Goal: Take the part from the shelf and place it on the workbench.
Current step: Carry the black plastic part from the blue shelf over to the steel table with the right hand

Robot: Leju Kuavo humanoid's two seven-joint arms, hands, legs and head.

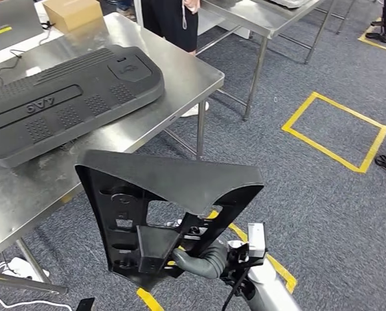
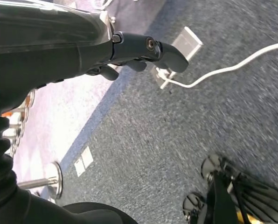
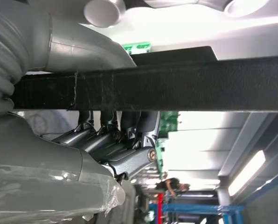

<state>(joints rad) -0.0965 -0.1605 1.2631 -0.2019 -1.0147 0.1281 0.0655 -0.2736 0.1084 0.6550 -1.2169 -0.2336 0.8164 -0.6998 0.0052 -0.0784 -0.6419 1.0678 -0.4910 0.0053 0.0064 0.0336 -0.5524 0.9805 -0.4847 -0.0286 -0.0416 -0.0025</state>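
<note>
head view: high on body, faces forward-down over steel workbench (image 1: 191, 71) and carpet
left wrist view: close behind left hand (image 2: 144, 49), faces floor
right wrist view: tight behind right hand (image 3: 106, 144), faces ceiling
shared: black part (image 1: 171, 188), head and right wrist

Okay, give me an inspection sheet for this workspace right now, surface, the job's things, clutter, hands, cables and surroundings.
Surface: steel workbench, scuffed, partly bare near its front edge.
Job's things: black plastic part held up in the air beside the workbench, not yet set down.
Clutter: large black ribbed panel lying flat on the workbench; cardboard box at its far end.
Hands: right hand grips the part from below, fingers wrapped over its edge; left hand hangs over the floor, holding nothing.
Cables: white cable across the carpet.
Surroundings: grey carpet, yellow floor tape, a person standing behind the workbench.
</note>
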